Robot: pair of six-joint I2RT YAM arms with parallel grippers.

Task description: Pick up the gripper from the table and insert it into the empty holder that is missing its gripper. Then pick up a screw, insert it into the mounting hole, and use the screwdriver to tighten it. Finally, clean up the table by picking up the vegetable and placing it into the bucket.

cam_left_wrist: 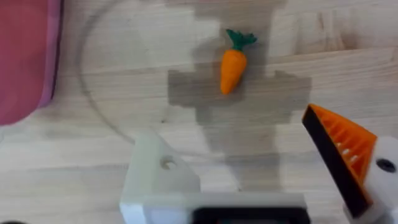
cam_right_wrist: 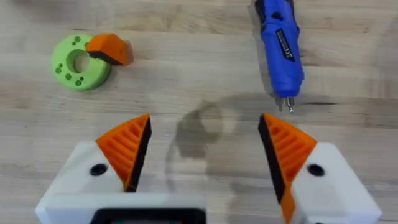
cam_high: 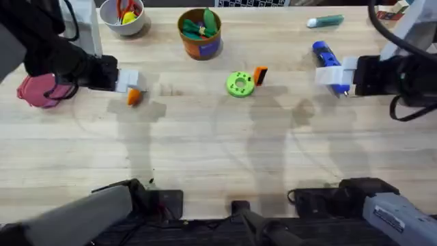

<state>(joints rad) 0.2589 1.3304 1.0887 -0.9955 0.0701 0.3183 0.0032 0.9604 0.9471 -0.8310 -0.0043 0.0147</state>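
The loose orange gripper [cam_high: 259, 74] [cam_right_wrist: 109, 48] leans on the edge of a green disc [cam_high: 240, 84] [cam_right_wrist: 79, 60] at mid-table. My left gripper [cam_high: 130, 87] [cam_left_wrist: 239, 143] is open. One side is the bare white holder [cam_left_wrist: 163, 177]; the other carries an orange finger [cam_left_wrist: 341, 149]. Beyond it on the wood lies the vegetable [cam_left_wrist: 232, 65]. Also open, my right gripper [cam_high: 336, 75] [cam_right_wrist: 204, 124] hovers just short of the blue screwdriver [cam_high: 326, 60] [cam_right_wrist: 280, 43]. The bucket [cam_high: 201, 34] stands at the back centre. I cannot make out a screw.
A white bowl [cam_high: 123, 15] with small items sits at the back left. A teal marker [cam_high: 325, 22] lies at the back right. A pink pouch [cam_high: 42, 90] [cam_left_wrist: 25, 56] lies beside the left arm. The front half of the table is bare wood.
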